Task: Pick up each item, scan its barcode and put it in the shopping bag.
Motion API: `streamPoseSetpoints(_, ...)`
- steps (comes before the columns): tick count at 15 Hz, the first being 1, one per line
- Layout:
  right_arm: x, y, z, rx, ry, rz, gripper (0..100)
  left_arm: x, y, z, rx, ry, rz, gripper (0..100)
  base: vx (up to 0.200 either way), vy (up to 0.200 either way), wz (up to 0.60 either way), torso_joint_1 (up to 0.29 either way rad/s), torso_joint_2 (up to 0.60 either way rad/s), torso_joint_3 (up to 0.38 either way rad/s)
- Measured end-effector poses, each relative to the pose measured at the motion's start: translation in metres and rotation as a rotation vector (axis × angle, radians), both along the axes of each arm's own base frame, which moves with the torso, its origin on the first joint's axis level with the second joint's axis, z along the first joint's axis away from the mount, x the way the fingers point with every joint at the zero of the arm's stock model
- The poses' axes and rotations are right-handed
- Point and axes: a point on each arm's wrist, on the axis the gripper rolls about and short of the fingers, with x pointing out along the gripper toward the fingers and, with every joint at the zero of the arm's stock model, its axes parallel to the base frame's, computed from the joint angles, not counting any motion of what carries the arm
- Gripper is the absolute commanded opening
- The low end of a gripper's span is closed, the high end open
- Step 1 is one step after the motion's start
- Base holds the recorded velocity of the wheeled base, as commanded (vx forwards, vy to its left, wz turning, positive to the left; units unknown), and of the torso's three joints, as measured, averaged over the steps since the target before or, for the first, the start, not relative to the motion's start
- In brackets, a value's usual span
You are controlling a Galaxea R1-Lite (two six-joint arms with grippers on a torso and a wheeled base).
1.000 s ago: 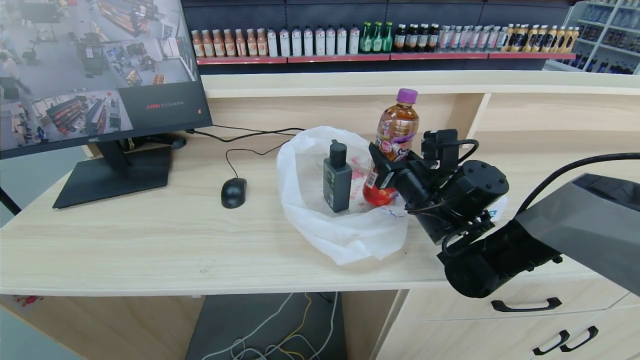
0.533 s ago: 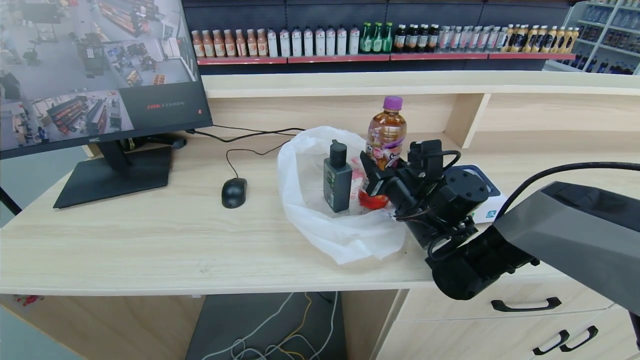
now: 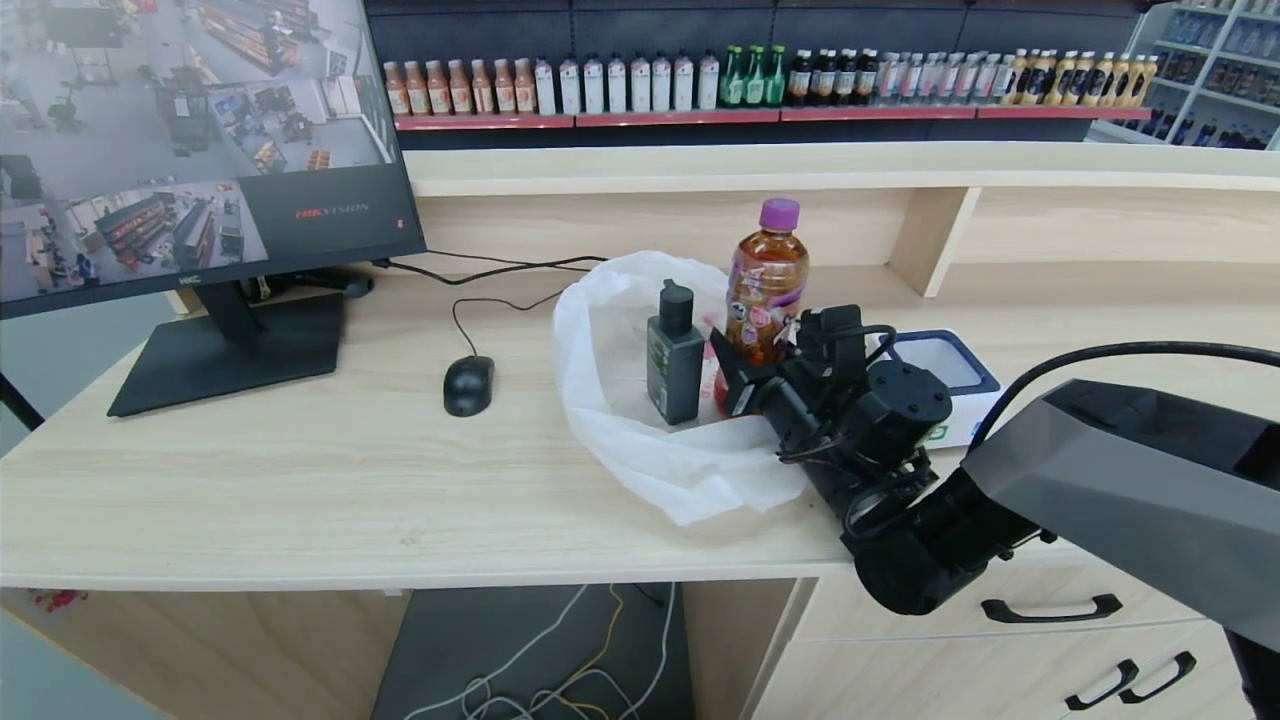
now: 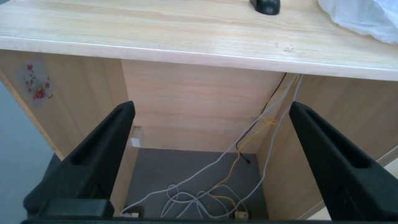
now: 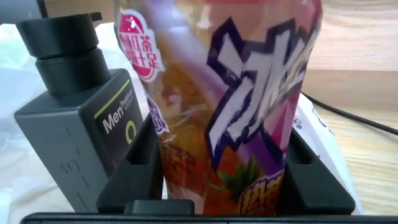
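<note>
A tea bottle (image 3: 765, 278) with a purple cap stands upright in the white shopping bag (image 3: 640, 440), its lower part between the fingers of my right gripper (image 3: 745, 370), which is shut on it. In the right wrist view the bottle (image 5: 236, 106) has a black finger pressed against each side. A dark grey pump bottle (image 3: 674, 355) stands in the bag just left of it, and the same pump bottle (image 5: 74, 130) shows close beside the tea bottle. My left gripper (image 4: 211, 162) is open in front of the counter edge, holding nothing.
A barcode scanner pad (image 3: 945, 365) lies on the counter right of the bag, partly behind my right arm. A black mouse (image 3: 468, 385) and a monitor (image 3: 190, 150) stand to the left. Cables (image 4: 211, 193) hang under the counter. Drawers (image 3: 1050, 608) sit below right.
My right gripper has carried the tea bottle left and down, from above the bag's right edge into the bag beside the pump bottle. More of the scanner pad has come into sight.
</note>
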Motion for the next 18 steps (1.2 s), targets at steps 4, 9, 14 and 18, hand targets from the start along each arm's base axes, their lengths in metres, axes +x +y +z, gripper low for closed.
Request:
streamPoseSetpoints(4,-0.002,0.002,-0.006,-0.011,0.018,0.007,0,0.0,0.0,0.0,0.0,0.0,0.0,100,0.0,0.0,0.0,0.0,0.0,0.0)
streamPoseSetpoints(9,-0.003,0.002,-0.012,-0.021,0.037,0.009,0,0.0,0.0,0.0,0.0,0.0,0.0,100,0.0,0.0,0.0,0.0,0.0,0.0)
streamPoseSetpoints(14,-0.003,0.004,-0.013,-0.019,0.037,0.013,100,0.0,0.0,0.0,0.0,0.0,0.0,100,0.0,0.0,0.0,0.0,0.0,0.0)
streamPoseSetpoints(18,-0.003,0.009,-0.014,-0.006,0.042,0.028,100,0.0,0.0,0.0,0.0,0.0,0.0,100,0.0,0.0,0.0,0.0,0.0,0.0)
